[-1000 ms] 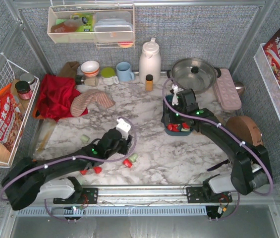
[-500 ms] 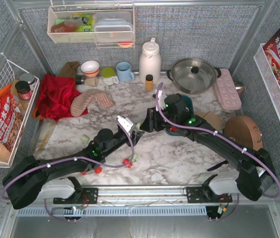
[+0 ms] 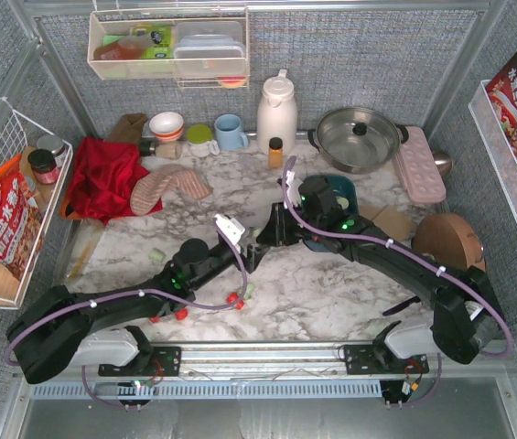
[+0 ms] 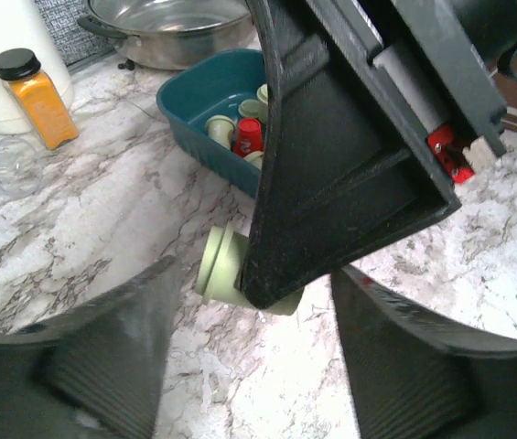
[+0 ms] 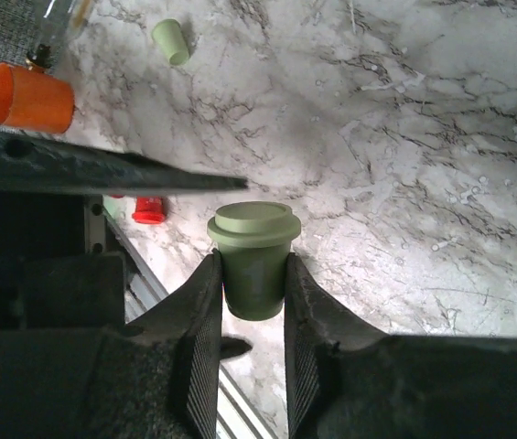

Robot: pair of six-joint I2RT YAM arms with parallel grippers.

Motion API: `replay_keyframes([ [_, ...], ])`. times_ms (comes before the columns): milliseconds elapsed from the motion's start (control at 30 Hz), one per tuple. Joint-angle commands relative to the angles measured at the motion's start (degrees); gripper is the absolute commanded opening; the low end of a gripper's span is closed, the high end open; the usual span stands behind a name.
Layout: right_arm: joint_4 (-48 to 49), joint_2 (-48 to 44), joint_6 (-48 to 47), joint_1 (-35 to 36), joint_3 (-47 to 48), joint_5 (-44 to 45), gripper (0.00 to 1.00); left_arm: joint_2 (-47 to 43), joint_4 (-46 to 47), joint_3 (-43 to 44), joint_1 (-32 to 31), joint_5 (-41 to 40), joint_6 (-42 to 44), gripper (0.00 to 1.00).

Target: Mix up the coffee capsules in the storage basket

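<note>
A pale green coffee capsule [image 5: 253, 251] is pinched between the fingers of my right gripper [image 5: 251, 274], well above the marble top. In the top view, that gripper [image 3: 261, 235] sits mid-table, tip to tip with my left gripper [image 3: 245, 245]. In the left wrist view, the left gripper [image 4: 256, 274] stands open; the same capsule [image 4: 226, 267] lies ahead of its jaws, touching neither. Behind it, the teal storage basket [image 4: 185, 91] holds red and green capsules [image 4: 249, 135]. From above, the right arm hides part of the basket [image 3: 343, 190].
Loose capsules lie near the front edge: red [image 3: 233, 299], green [image 3: 248, 292], red [image 3: 180, 314] and green [image 3: 157, 256]. A small amber bottle [image 3: 275, 152], a white jug [image 3: 276, 112] and a steel pot [image 3: 360, 135] stand behind. A red cloth [image 3: 102, 176] lies at the left.
My right arm swung left from the basket area to the table's middle and shut on the green capsule. The left gripper edged forward to meet it.
</note>
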Motion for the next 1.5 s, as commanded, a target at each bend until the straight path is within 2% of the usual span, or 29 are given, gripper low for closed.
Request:
replay_keyframes([
  [0, 0.91, 0.29, 0.44, 0.11, -0.44, 1.03, 0.23, 0.31, 4.55, 0.08, -0.14, -2.27, -1.32, 0.82],
  [67, 0.49, 0.14, -0.23, 0.03, -0.43, 2.82, 0.22, 0.18, 4.10, -0.20, -0.14, -2.98, -2.01, 0.98],
  [100, -0.03, 0.03, -0.83, -0.14, -0.34, 4.59, 0.22, -0.14, 3.61, -0.43, -0.14, -3.35, -2.46, 0.99],
  [200, -4.50, 0.35, -4.85, -1.56, 0.59, 12.24, 0.21, -1.82, 0.62, -1.31, -0.14, -4.43, -3.93, 0.99],
  [400, -13.12, 1.13, -15.17, -6.12, 4.92, 37.33, 0.21, -6.53, -15.66, -1.95, -0.14, -8.44, -9.44, 0.99],
  [500, -13.83, 2.64, -17.83, -9.05, 5.31, 43.93, 0.21, -8.72, -23.22, -2.28, -0.14, -10.40, -13.66, 0.99],
  [633, -14.85, 6.69, -19.20, -11.31, 6.51, 46.33, 0.30, -10.87, -34.38, -1.07, -0.12, -11.05, -18.47, 0.99],
  [767, -15.69, 9.23, -19.82, -11.80, 7.39, 47.41, 0.46, -11.08, -45.57, 1.73, -0.40, -10.05, -22.25, 0.99],
  [867, -16.41, 9.45, -19.65, -11.84, 8.00, 47.33, 0.65, -10.13, -51.00, 3.50, -1.29, -7.55, -23.95, 0.99],
  [1000, -16.75, 7.85, -19.49, -11.78, 7.91, 47.68, 0.73, -7.45, -56.34, 5.39, -4.33, -8.16, -25.10, 0.99],
  [1033, -16.93, 7.31, -19.47, -11.80, 7.86, 48.32, 0.90, -6.73, -57.19, 5.69, -5.21, -8.57, -25.31, 0.99],
  [1067, -17.18, 6.74, -19.39, -11.83, 7.86, 48.84, 0.98, -6.07, -57.96, 5.96, -6.11, -8.90, -25.40, 0.99],
  [1200, -17.79, 4.92, -19.25, -11.80, 7.69, 49.97, 0.99, -3.83, -59.81, 7.40, -8.69, -11.21, -26.39, 0.99],
  [1333, -16.34, 3.68, -17.95, -11.96, 6.40, 49.58, 0.99, -2.79, -57.68, 8.31, -10.20, -13.60, -25.66, 0.99],
  [1467, -14.96, 2.51, -14.56, -14.29, 4.25, 48.04, 0.99, -1.17, -55.40, 8.51, -10.92, -12.84, -24.07, 0.93],
])
